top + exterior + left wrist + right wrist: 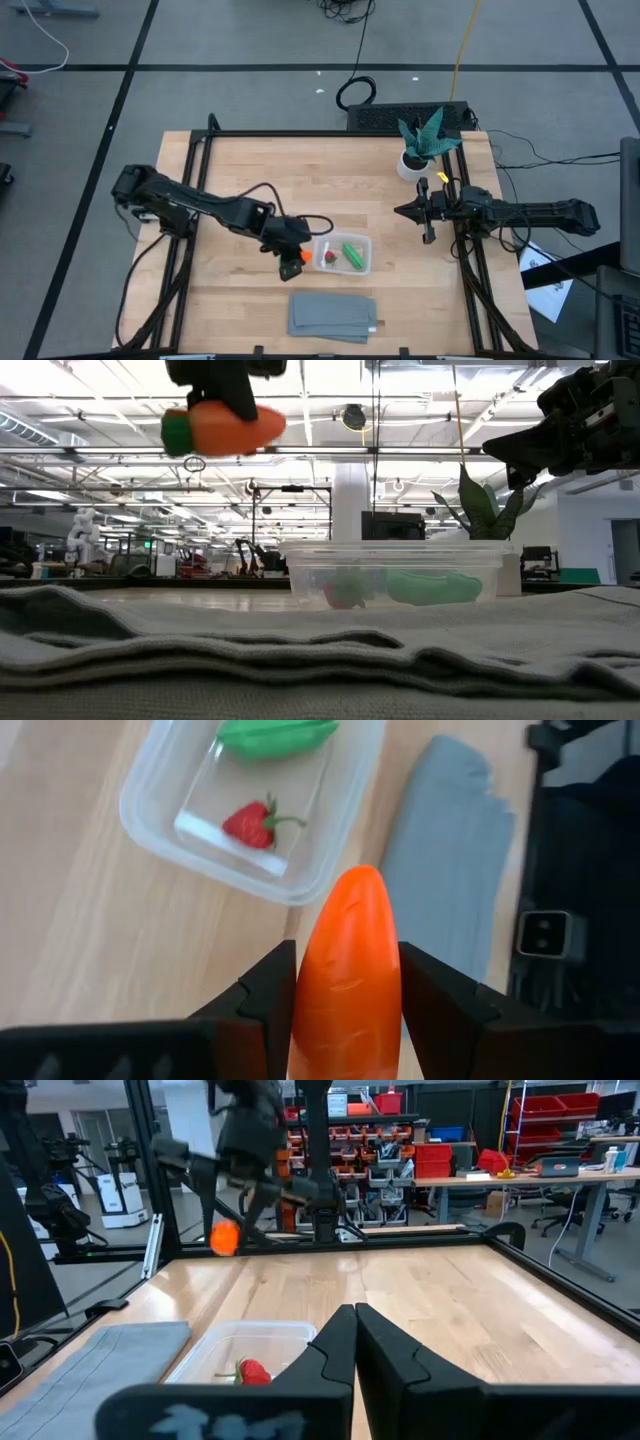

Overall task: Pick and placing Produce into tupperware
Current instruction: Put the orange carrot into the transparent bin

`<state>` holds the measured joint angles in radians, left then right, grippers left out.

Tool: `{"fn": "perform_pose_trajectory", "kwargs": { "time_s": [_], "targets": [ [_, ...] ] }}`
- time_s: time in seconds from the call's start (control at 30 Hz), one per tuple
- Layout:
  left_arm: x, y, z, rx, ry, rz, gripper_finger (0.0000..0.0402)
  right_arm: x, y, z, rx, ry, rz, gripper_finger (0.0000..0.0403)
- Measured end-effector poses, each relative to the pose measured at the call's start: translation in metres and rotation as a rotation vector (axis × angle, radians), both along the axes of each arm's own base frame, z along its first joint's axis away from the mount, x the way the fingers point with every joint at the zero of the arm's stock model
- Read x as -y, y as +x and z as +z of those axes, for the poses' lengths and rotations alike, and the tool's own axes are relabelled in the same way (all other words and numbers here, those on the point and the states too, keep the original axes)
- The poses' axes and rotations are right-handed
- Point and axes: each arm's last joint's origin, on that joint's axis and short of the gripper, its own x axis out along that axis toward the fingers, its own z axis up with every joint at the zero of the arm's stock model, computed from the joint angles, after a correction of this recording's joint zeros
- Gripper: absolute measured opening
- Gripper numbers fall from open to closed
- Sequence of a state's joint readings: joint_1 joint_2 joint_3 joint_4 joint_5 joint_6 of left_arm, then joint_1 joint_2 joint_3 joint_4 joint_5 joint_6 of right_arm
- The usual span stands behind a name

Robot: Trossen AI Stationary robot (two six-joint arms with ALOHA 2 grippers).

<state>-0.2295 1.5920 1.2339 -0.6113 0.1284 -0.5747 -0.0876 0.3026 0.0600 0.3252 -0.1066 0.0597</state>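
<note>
My left gripper [292, 256] hangs above the table just left of the tupperware [343, 254], shut on the orange carrot [346, 910]. In the low view the carrot [228, 428] floats well above the table, its green top at its left end. The clear tupperware [160, 815] holds the red berry [250, 824] and the green pod [277, 734], both lying on its floor. My right gripper [404, 211] waits shut at the right side of the table, level above the wood. My left gripper pinches the carrot's thick orange body [312, 982] between its two fingers [268, 992], one on each side. The fingers slant down from the table's left and cross the carrot. Its pointed tip [362, 878] sticks out to the side of the fingers, and it hangs clear of the table.
A folded grey cloth [333, 315] lies flat near the front edge, just below the tupperware. A spiky green plant in a white pot [420, 148] stands at the back right. Bare wood spreads across the middle and the far left.
</note>
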Motion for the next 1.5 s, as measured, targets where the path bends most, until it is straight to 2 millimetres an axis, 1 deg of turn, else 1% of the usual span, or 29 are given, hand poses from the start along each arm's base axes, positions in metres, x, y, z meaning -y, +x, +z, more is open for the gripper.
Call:
{"fn": "perform_pose_trajectory", "kwargs": {
  "time_s": [0.13, 0.33, 0.53, 0.8, 1.13, 1.3, 1.4, 1.5],
  "targets": [
    [-0.003, -0.007, 0.014, 0.064, 0.021, -0.045, 0.0149, 0.0, 0.0, 0.0, 0.0, 0.0, 0.0, 0.0],
    [-0.006, -0.013, 0.028, 0.14, 0.084, -0.101, 0.015, 0.0, 0.0, 0.0, 0.001, 0.0, 0.0, 0.0],
    [-0.007, -0.015, 0.032, 0.19, 0.161, -0.165, 0.015, 0.0, 0.0, 0.0, 0.003, 0.0, 0.0, 0.0],
    [-0.015, -0.012, 0.033, 0.209, 0.179, -0.149, 0.015, 0.0, 0.0, 0.0, 0.003, 0.0, 0.0, 0.0],
    [-0.017, -0.011, 0.033, 0.211, 0.188, -0.155, 0.015, 0.0, 0.0, 0.0, 0.003, 0.0, 0.0, 0.0],
    [-0.019, -0.01, 0.033, 0.227, 0.243, -0.193, 0.015, 0.0, 0.0, 0.0, 0.003, 0.0, 0.0, 0.0],
    [-0.026, -0.013, 0.039, 0.252, 0.276, -0.204, 0.015, 0.0, 0.0, 0.0, 0.003, 0.0, 0.0, 0.0],
    [-0.033, -0.019, 0.05, 0.306, 0.317, -0.221, 0.015, 0.0, 0.0, 0.0, 0.003, 0.0, 0.0, 0.0]
  ]
}}
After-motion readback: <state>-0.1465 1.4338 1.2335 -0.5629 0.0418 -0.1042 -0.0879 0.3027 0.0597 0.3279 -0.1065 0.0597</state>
